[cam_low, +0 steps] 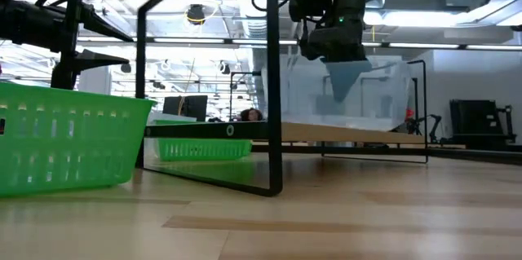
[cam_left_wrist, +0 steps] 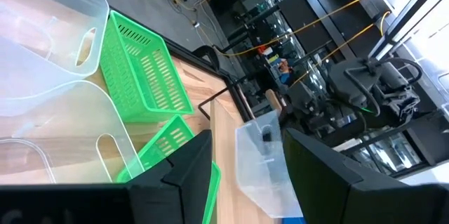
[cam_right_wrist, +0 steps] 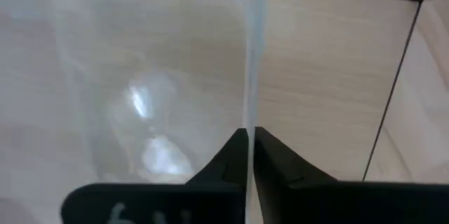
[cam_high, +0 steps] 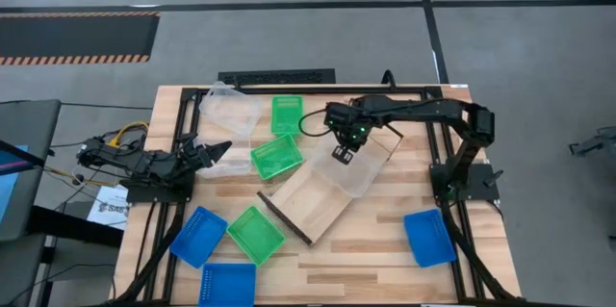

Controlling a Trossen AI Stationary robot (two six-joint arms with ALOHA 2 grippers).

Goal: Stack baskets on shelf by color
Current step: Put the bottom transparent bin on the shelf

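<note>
At frame centre, the right gripper (cam_high: 343,154) pinches a clear basket's (cam_high: 358,168) rim over the shelf (cam_high: 308,201). Green baskets (cam_high: 277,157) and blue baskets (cam_high: 198,236) lie scattered, unstacked. The left gripper (cam_high: 214,150) waits half-open at left.

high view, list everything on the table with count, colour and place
green baskets: 3; one at the far edge, one just nearer, one near the shelf's black end
blue baskets: 3; two at the near left, one at the near right
clear baskets: 3 seen; one far left, one at the left gripper, one on the shelf
shelf: 1, light wood, lying slantwise mid-table
table: 1, slatted wood
left gripper: at the left, open, by a clear basket
right gripper: over the shelf, pinching the rim of the clear basket there
</note>
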